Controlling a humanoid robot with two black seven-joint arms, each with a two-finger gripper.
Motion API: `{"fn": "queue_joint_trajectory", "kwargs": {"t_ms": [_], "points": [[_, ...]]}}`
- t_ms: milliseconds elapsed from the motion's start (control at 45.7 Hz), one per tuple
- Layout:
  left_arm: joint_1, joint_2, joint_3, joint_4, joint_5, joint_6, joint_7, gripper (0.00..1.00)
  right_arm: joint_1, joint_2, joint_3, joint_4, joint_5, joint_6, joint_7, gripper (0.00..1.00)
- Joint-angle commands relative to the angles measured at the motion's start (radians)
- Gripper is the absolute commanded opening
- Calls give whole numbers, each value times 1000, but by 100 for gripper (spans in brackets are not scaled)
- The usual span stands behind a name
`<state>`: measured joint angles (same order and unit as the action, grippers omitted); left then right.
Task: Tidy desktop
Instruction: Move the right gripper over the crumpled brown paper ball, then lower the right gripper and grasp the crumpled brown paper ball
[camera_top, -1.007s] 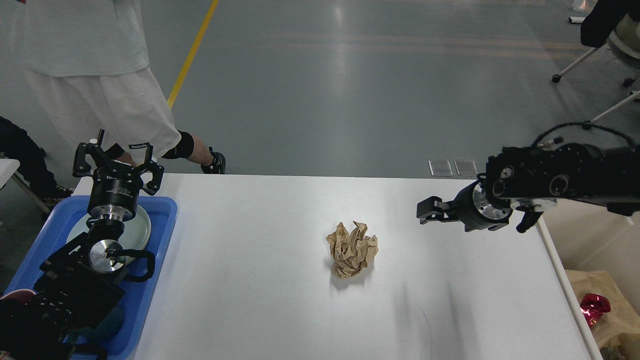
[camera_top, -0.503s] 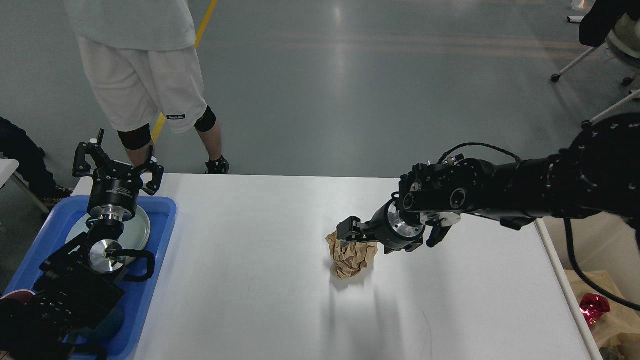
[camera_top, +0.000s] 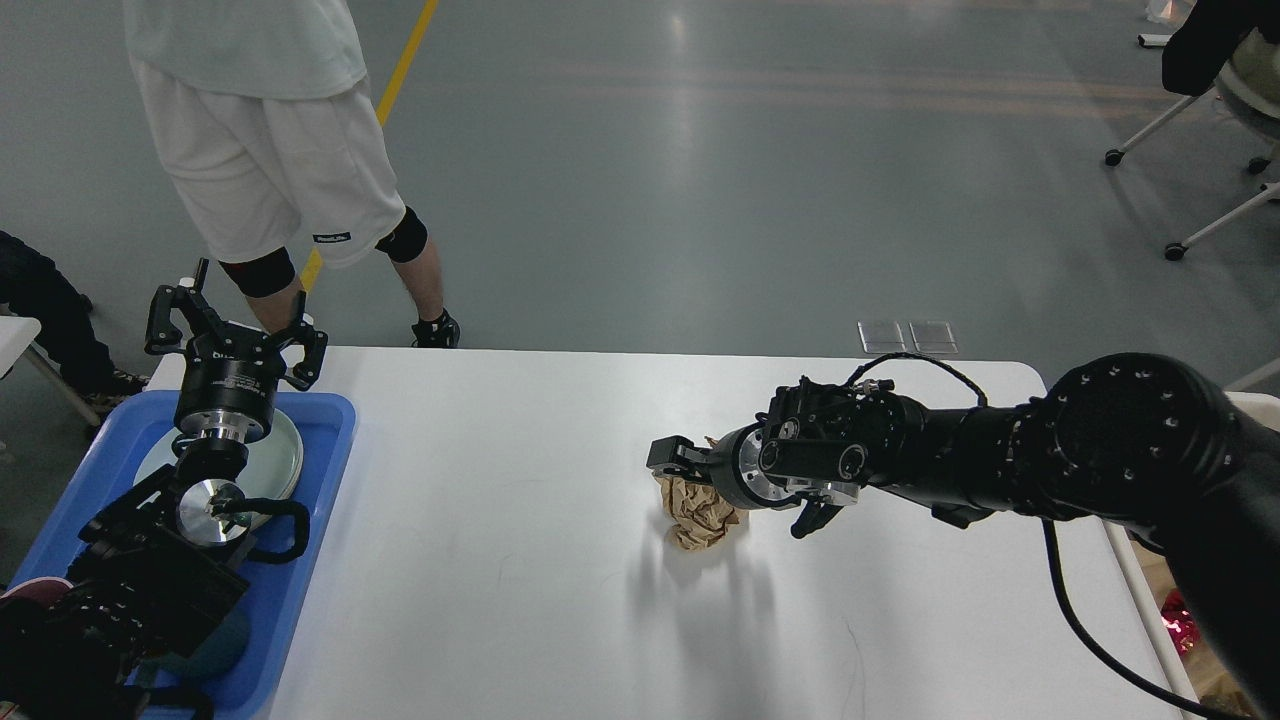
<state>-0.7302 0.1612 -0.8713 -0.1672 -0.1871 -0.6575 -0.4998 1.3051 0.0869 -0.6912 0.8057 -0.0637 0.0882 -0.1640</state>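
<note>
The right gripper, having swung in from the bench's right edge, is now settling over the crumpled brown paper mid-bench, grip state unclear. Left gripper is hovering jaws-wide above the blue tray. Paper is awaiting removal.

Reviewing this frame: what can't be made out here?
- Right tool, head view: whether it grips the crumpled brown paper; its own wrist hides the contact.
- Blue tray contents: left arm covers them.
- Bystander: cut off above the waist by the top edge.
</note>
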Motion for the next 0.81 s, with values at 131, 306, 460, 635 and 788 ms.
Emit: {"fn": "queue_joint_trajectory", "kwargs": {"t_ms": [131, 306, 460, 635, 788], "points": [[0, 0, 0, 0, 0, 1, 0, 96, -1, 4, 1, -7, -1, -13, 0, 100], [0, 0, 0, 0, 0, 1, 0, 96, 0, 5, 1, -5, -1, -31, 0, 99], [0, 0, 0, 0, 0, 1, 0, 96, 22, 10, 4, 42, 4, -9, -2, 100], [0, 0, 0, 0, 0, 1, 0, 96, 40, 8, 2, 101, 1, 73, -6, 100], [0, 0, 0, 0, 0, -1, -2, 96, 31, 8, -2, 86, -2, 76, -6, 100]]}}
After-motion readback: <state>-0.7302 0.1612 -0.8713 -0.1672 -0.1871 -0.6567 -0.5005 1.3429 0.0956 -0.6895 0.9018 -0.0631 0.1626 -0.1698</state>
